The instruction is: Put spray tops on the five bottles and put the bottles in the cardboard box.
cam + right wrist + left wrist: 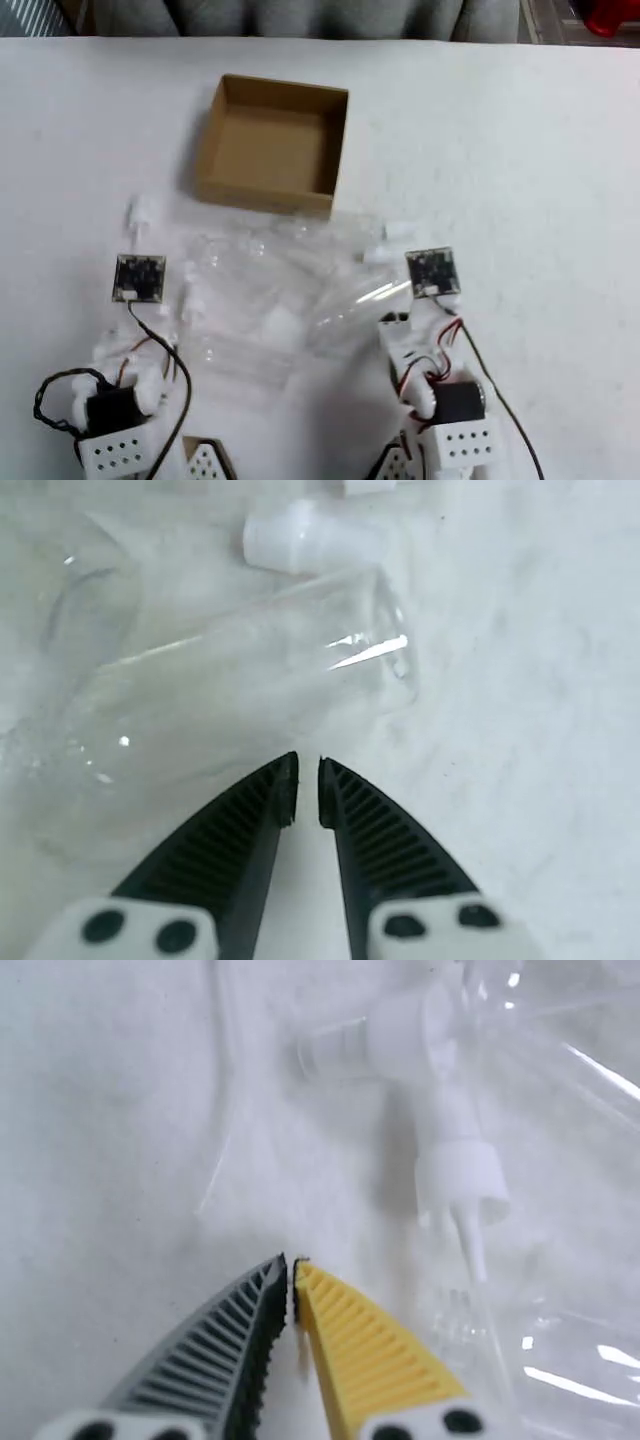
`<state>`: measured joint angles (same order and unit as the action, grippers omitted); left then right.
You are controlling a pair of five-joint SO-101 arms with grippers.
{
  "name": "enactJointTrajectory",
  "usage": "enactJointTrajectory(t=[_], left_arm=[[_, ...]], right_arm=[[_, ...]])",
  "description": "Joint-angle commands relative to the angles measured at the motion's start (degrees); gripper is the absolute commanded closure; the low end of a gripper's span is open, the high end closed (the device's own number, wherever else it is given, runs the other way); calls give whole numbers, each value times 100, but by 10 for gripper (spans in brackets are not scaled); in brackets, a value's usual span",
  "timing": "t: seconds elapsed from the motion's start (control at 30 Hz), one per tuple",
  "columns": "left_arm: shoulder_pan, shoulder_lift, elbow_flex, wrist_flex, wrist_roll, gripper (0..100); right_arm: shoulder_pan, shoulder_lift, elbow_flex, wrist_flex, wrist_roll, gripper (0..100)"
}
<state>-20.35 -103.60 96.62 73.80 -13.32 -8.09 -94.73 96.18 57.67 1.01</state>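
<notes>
Friend: Bottles first. Where are they lying?

Me: The clear bottles (265, 295) are lying on their sides in a heap on the white counter (540, 180), between my left arm (115, 410) and my right arm (450, 400).

Friend: And the cardboard box?

Me: The cardboard box (272, 145) is sitting just past the heap, with its top facing up.

Friend: What are your left fingers doing?

Me: My left fingers (291, 1263), one grey and one yellow, are pressing their tips together. They are pinching nothing and are hanging over bare counter. A white spray top (455, 1170) is lying just ahead of them, right beside a clear bottle (580, 1110). A thin clear tube (225, 1110) is lying near it on the other side.

Friend: And your right fingers?

Me: My right fingers (307, 780), both black, are almost pressing together, with just a thin gap and nothing in it. They are pointing at a bottle (250, 680) lying on its side. I cannot tell if the tips are touching it. Another white spray top (300, 535) is lying past that bottle.

Friend: Any more spray tops?

Me: One (145, 212) is lying at the heap's edge on my left side, and one (385, 245) at its edge on my right side.
</notes>
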Motion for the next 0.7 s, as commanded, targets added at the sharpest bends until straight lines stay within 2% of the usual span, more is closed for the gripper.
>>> enactJointTrajectory(t=[0.0, 0.2, 0.43, 0.57, 0.67], left_arm=[[13, -75, -545, -264, -26, 980], [136, -75, -923, -325, -35, 980], [910, -75, -905, -273, -62, 980], [875, -75, -466, -369, -70, 980], [602, -75, -413, -440, -70, 980]], right_arm=[[400, -532, -123, 22, 62, 974], [875, -831, 62, -22, 97, 973], [1701, -857, 62, -602, 1468, 975], [1684, -857, -9, -690, 1486, 974], [1684, -848, -299, -690, 2110, 974]])
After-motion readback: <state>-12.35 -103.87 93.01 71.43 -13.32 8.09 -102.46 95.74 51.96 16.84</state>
